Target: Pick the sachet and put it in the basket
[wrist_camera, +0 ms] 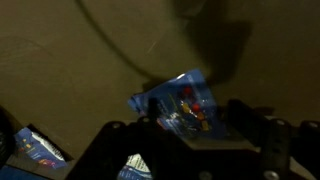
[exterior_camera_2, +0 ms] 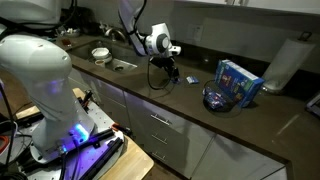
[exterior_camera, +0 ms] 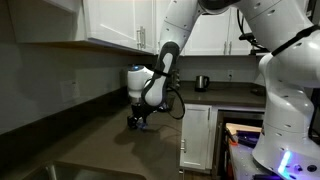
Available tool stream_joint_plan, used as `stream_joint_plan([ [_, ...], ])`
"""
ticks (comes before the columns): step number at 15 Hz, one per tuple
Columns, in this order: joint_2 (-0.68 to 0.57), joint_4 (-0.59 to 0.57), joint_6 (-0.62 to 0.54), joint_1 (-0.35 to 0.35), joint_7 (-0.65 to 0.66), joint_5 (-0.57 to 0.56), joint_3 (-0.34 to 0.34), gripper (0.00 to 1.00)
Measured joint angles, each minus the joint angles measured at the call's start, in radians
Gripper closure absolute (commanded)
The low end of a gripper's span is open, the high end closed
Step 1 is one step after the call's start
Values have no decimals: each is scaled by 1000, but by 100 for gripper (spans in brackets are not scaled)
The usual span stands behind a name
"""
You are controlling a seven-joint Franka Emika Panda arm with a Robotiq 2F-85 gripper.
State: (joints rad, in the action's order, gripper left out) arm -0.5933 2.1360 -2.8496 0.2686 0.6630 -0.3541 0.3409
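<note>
In the wrist view a small flat blue-and-white sachet [wrist_camera: 178, 102] sits between my gripper's [wrist_camera: 195, 122] dark fingers, which are open around it. In both exterior views the gripper [exterior_camera: 141, 120] [exterior_camera_2: 172, 72] hangs just above the dark countertop with a bit of blue at its tips. A second look-alike packet [wrist_camera: 36, 148] lies on the counter at the lower left of the wrist view. The dark round basket [exterior_camera_2: 215, 98] stands on the counter some way from the gripper, beside a tall blue container [exterior_camera_2: 238, 82].
A sink [exterior_camera_2: 122, 65] and a bowl [exterior_camera_2: 100, 54] are at the counter's far end. A paper towel roll [exterior_camera_2: 285, 64] stands behind the blue container. A kettle [exterior_camera: 201, 83] sits at the back. White cabinets [exterior_camera: 120, 22] hang above the counter.
</note>
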Motion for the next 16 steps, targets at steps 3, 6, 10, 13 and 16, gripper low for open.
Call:
stream_joint_plan([
  [3, -11, -9, -9, 28, 0, 0, 26, 77],
  [6, -13, -16, -12, 41, 3, 16, 41, 92],
  [10, 1, -4, -8, 79, 5, 25, 93, 97],
  [13, 41, 34, -4, 156, 23, 5, 176, 93],
  [16, 107, 77, 7, 240, 67, -60, 269, 94],
])
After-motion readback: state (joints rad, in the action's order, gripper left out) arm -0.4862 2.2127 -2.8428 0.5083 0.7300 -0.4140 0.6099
